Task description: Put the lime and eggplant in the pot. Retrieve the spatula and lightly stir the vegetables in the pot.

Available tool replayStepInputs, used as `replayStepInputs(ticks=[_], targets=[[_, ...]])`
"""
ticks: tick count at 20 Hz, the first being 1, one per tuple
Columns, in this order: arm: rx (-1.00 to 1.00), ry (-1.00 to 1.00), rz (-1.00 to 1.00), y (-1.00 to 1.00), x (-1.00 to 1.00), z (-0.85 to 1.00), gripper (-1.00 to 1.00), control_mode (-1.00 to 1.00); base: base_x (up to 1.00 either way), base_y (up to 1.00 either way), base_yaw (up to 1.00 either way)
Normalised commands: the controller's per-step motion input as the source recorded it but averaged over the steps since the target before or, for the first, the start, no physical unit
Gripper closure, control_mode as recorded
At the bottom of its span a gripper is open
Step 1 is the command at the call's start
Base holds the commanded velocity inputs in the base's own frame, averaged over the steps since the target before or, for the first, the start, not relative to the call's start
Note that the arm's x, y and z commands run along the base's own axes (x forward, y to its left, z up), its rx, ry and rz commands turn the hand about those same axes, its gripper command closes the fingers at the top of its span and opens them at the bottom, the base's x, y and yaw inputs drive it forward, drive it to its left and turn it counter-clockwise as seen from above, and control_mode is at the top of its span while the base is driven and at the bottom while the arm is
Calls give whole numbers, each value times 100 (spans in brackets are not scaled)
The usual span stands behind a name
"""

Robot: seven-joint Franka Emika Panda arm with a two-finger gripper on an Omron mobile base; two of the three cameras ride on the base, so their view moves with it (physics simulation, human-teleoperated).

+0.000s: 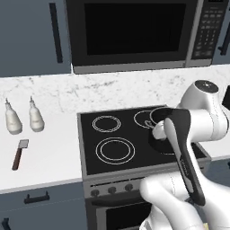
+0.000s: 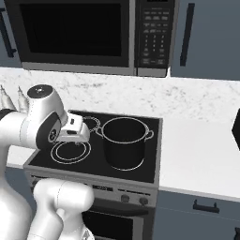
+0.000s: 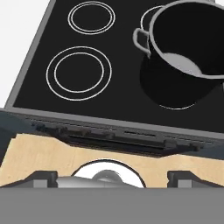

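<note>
Black stovetop point(image 3: 39, 52), pot point(image 3: 183, 61) beyond open hand point(image 3: 113, 177)

Count: 1 pot point(image 2: 123, 143) on the stove point(image 1: 90, 155). 1 spatula point(image 1: 19, 153) on the desk point(image 1: 49, 152). 2 white bottles point(image 1: 13, 119) point(image 1: 36, 117). 1 microwave point(image 1: 134, 33). Burner rings fully visible: 2 point(image 3: 78, 73) point(image 3: 91, 17).
</note>
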Motion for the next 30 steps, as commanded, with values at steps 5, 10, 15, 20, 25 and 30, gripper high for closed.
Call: replayStepInputs(ticks=[5, 10, 15, 20, 25, 30], targets=[[0, 0, 0, 0, 0, 0, -100, 100, -19, 100, 0], [0, 0, 0, 0, 0, 0, -100, 100, 0, 100, 0], [0, 0, 0, 0, 0, 0, -100, 100, 0, 100, 0], [-9, 0, 1, 18, 0, -7, -100, -100, 0, 29, 0], [-6, 7, 0, 43, 11, -34, -100, -100, 0, 0, 0], [1, 1, 0, 16, 30, -41, -100, -100, 0, 0, 0]])
